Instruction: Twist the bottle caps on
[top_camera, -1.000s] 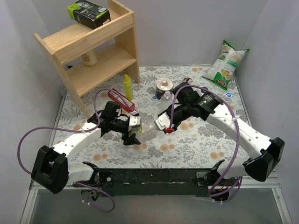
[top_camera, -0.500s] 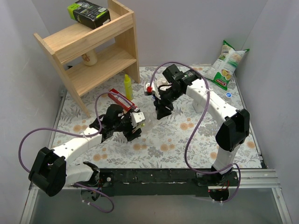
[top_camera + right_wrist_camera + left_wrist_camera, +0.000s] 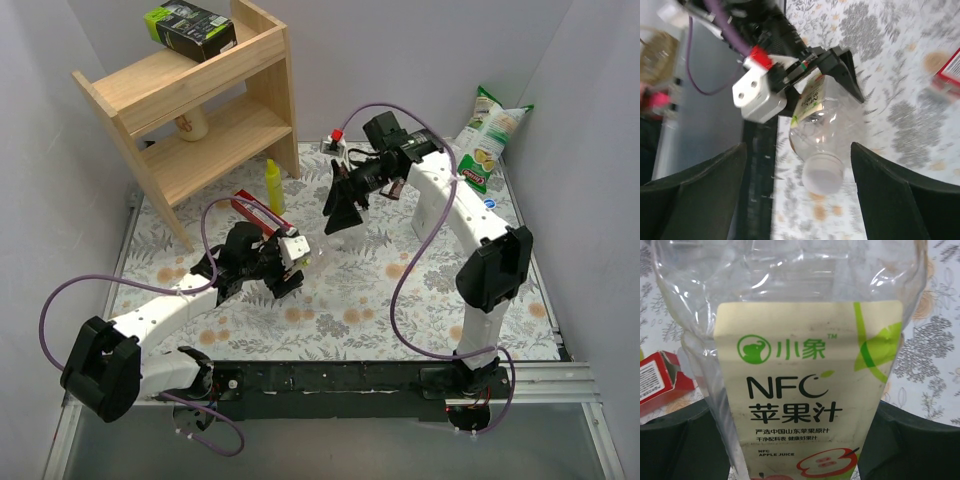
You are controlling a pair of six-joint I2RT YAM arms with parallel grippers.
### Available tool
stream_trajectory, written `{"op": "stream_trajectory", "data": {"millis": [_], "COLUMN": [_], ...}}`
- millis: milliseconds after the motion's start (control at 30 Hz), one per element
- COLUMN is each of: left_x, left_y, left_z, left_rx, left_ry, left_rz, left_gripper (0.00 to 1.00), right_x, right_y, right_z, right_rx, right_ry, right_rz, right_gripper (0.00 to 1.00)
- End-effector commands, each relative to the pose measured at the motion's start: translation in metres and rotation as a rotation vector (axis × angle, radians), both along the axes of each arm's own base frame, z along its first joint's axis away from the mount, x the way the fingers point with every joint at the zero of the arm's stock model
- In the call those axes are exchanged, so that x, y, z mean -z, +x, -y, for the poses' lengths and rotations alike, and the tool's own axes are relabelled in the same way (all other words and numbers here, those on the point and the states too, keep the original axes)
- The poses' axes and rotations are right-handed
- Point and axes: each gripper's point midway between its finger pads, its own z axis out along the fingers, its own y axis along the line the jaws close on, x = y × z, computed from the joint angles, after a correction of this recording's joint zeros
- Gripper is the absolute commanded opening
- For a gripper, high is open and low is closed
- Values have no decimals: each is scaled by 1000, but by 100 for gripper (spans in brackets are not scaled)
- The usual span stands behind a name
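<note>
Floral table (image 3: 400, 300), left gripper (image 3: 292, 265) clamping bottle (image 3: 805, 390), base cropped, right gripper (image 3: 340, 208) blurred, wide apart, empty

What we count on the table (image 3: 400, 300)
We see one clear bottle (image 3: 827, 125), one white cap (image 3: 822, 175), one blue cap (image 3: 490, 203), one yellow squeeze bottle (image 3: 273, 187), one red box (image 3: 255, 213), one snack bag (image 3: 485, 138), one wooden shelf (image 3: 200, 100), one green box (image 3: 190, 28), and two arms, the left arm (image 3: 160, 305) and the right arm (image 3: 455, 210).

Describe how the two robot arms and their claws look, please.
The left arm and the right arm have white links and black joints. A thin purple cable loops along each. The left claw and the right claw have black fingers on a white block with a small red part.
</note>
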Motion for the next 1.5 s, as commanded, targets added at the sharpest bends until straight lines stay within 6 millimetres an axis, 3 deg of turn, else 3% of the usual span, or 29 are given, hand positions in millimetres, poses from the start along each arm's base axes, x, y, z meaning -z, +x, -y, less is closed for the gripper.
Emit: {"op": "stream_trajectory", "data": {"millis": [0, 33, 67, 133, 167, 267, 333, 933, 1100, 1233, 1267, 1300, 1367, 1433, 1467], "left_x": [-21, -26, -33, -33, -34, -35, -39, -52, -55, -61, -69, -72, -86, -95, -101], "left_y": [-28, -39, -42, -54, -56, -57, -56, -55, -52, -36, -22, -15, 11, 30, 47], "left_z": [7, 13, 15, 17, 18, 18, 19, 25, 28, 30, 31, 31, 27, 21, 14], "left_rx": [166, 259, 296, 371, 406, 438, 447, 456, 431, 319, 261, 226, 105, 9, -78], "left_ry": [-87, -108, -114, -118, -107, -91, -96, -132, -152, -183, -197, -203, -219, -226, -214], "left_rz": [-11, -2, 7, -18, 4, 3, 9, 2, -4, -3, 45, 61, 160, 209, 259], "left_gripper": [0, 0, 0, 0, 0, 0, 0, 0, 0, 0, 0, 0, 0, 0, 0], "right_x": [-60, -55, -35, -27, -11, -4, -10, -3, -2, -3, 5, -3, 7, -6, 3], "right_y": [-36, -36, -47, -58, -69, -73, -75, -89, -94, -91, -90, -86, -77, -66, -58], "right_z": [32, 36, 38, 48, 47, 48, 45, 31, 30, 22, 18, 13, 3, -6, -11], "right_rx": [-164, -213, -266, -358, -404, -415, -413, -470, -485, -418, -371, -333, -276, -169, -135], "right_ry": [179, 183, 162, 137, 122, 111, 130, 148, 155, 123, 80, 74, 14, -43, -77], "right_rz": [450, 597, 624, 838, 848, 962, 1022, 1071, 1039, 902, 789, 742, 597, 467, 392], "right_gripper": [91, 91, 91, 92, 89, 84, 82, 60, 43, 7, 4, 1, 1, 1, 1]}}
